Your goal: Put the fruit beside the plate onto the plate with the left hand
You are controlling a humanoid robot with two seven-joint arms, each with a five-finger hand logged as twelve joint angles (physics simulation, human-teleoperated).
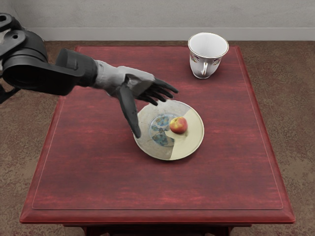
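The table (98, 182) is of deep red wood, with darker streaks of grain along its top. The plate (197, 135) is pale cream, and in its centre it has a blue-green pattern; its left part looks greyer, in shadow. The fruit (178, 125) is red with a yellow patch. The cup (207, 54) is white with a thin golden rim and a small dark ornament on its side. The left hand (140, 91) is light grey at the back and wrist, with black fingers (130, 113); its arm is black. The floor (295, 123) is speckled brown, the wall (147, 14) light grey.
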